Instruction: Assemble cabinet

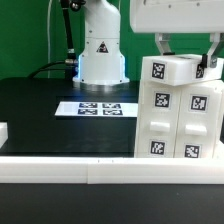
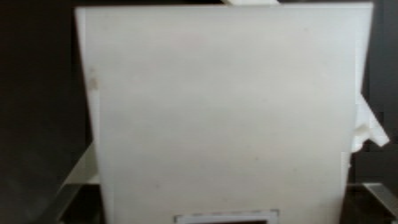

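The cabinet [image 1: 178, 125], a large white box with black-and-white marker tags on its face, stands on the black table at the exterior view's right. A white tagged top piece [image 1: 172, 72] sits on it, a little askew. My gripper [image 1: 186, 55] comes down from above, one finger on each side of this top piece, and looks closed on it. In the wrist view a plain white face of the top piece fills almost the whole picture. My fingers show there only faintly at its sides.
The white robot base [image 1: 100, 55] with a triangular sticker stands at the back. The marker board [image 1: 100, 107] lies flat in front of it. A white rail [image 1: 60, 165] runs along the table's front edge. A small white piece [image 1: 3, 132] shows at the left edge.
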`<state>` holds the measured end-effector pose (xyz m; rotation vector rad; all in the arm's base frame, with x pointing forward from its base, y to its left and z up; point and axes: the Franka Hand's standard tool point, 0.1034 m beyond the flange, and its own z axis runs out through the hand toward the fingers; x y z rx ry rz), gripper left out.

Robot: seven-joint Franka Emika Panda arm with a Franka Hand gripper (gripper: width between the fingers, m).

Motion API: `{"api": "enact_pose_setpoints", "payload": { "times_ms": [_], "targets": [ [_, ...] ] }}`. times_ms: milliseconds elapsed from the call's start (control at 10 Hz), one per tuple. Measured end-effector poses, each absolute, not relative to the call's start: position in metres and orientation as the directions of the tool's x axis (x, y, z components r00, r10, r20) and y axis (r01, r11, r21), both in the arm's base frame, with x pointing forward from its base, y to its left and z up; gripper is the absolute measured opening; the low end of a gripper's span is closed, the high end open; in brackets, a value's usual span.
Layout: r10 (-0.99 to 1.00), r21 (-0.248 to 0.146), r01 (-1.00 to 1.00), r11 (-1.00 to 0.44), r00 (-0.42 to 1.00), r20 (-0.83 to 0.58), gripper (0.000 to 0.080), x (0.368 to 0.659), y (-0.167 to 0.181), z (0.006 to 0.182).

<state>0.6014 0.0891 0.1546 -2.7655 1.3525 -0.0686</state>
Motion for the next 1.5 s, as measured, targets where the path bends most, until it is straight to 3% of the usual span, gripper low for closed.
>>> {"api": "enact_pose_setpoints", "payload": {
  "times_ms": [600,1000,1100,1500],
  "targets": [
    [-0.991,-0.105,-0.988,-0.114,0.121,-0.061,0.056,0.6057,0.092,0.1554],
    [-0.996,-0.097,-0.995,0.027,-0.018,-0.089,0.056,0.6074,0.0902,0.1548],
    [-0.995,-0.096,-0.995,0.023,-0.014,-0.094,0.0712,0.607,0.0921,0.1547],
    [-0.992,-0.111,-0.994,-0.011,0.025,-0.12,0.0794,0.6083,0.0938,0.1619]
  ]
}}
